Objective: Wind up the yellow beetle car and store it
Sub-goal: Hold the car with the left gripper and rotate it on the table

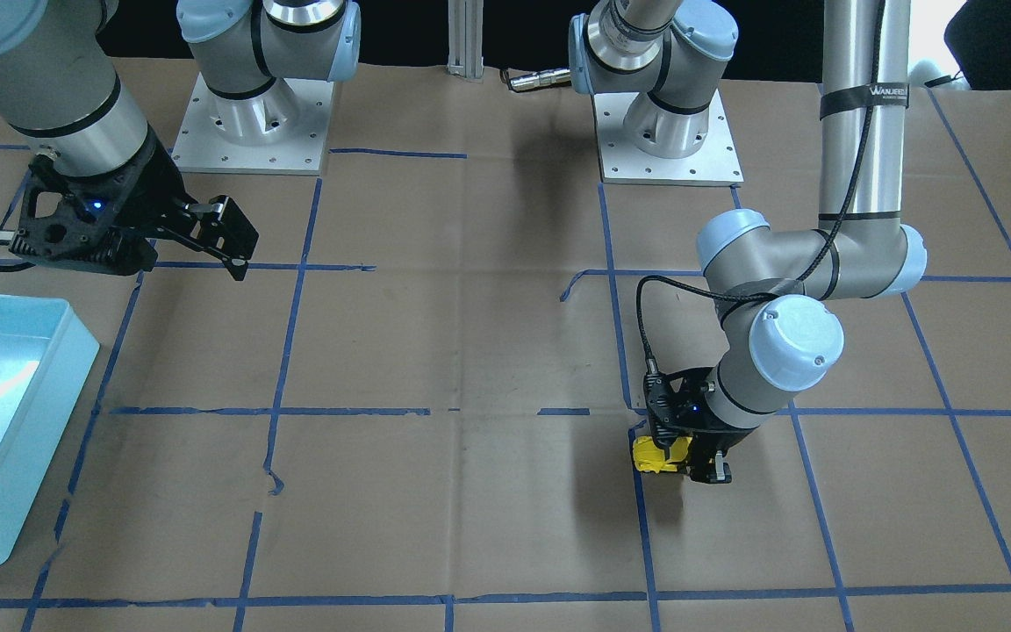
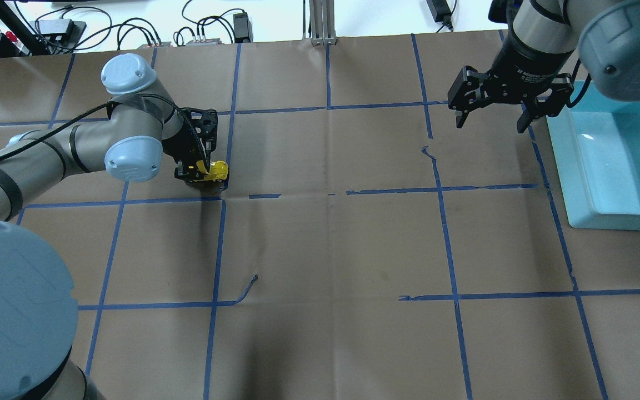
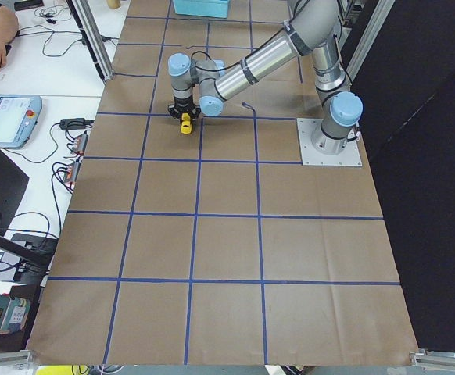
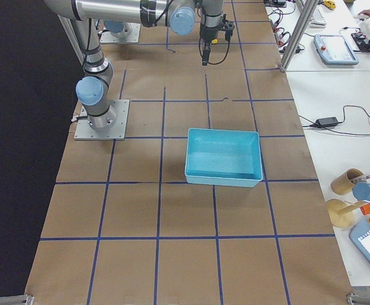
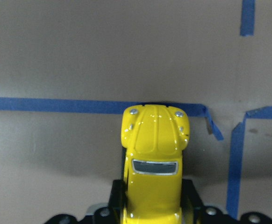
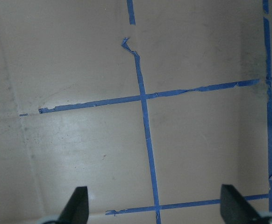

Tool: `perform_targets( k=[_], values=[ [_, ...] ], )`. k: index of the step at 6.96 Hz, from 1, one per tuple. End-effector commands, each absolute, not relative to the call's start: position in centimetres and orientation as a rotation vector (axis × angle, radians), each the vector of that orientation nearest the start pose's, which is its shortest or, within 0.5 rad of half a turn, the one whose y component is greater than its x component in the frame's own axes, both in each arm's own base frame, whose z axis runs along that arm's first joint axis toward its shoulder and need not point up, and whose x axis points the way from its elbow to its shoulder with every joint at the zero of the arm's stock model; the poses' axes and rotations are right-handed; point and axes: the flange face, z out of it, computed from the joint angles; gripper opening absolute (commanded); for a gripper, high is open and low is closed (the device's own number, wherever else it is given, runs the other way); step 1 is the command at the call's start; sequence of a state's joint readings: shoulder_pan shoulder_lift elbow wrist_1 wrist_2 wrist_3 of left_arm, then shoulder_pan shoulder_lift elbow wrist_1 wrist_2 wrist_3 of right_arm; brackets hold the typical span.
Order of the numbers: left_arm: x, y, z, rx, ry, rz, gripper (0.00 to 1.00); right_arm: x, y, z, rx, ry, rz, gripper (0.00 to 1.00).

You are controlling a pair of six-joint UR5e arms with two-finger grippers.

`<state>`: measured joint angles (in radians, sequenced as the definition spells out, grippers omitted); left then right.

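Holding: the yellow beetle car (image 5: pixel 154 156) is clamped at its rear flanks by the jaws of the left gripper (image 1: pixel 690 463); its nose is pointed away from the wrist.
Car position: low at the worktop (image 2: pixel 342 250), by a crossing of blue tape lines (image 5: pixel 56 105) on the robot's left half; wheel contact cannot be told.
Right gripper (image 2: pixel 489 123): the jaws are spread wide and nothing is held; it is hung above the worktop, near the tub.
Container: one light blue tub (image 4: pixel 223 175) is set on the robot's right side, well apart from the car.
Contents: nothing is seen inside the tub.
Done: the car is grasped.
Winding: judged to be in hand or about to be started; no sign of a wound spring is given by any view.
Remaining: the car is not yet carried across the worktop and not yet stored in the tub.
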<state>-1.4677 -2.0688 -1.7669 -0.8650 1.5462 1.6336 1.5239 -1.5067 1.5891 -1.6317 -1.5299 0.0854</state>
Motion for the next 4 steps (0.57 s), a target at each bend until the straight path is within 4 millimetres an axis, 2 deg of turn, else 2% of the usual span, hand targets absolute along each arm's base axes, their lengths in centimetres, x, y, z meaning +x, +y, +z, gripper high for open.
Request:
perform_targets(
  k=[1,3,4],
  values=[
    [-7.1,-61.7,18.8,2.176,2.271,-0.048,0.01,11.4,-52.1,45.3,0.210,3.093,0.032,1.00],
    [-4.8,-61.6,18.8,2.166,2.289,-0.052,0.01,11.4,-52.1,45.3,0.207,3.094,0.030,1.00],
    [-4.4,-61.6,18.9,2.165,2.287,-0.048,0.01,11.5,-52.1,45.3,0.207,3.092,0.032,1.00]
  ],
)
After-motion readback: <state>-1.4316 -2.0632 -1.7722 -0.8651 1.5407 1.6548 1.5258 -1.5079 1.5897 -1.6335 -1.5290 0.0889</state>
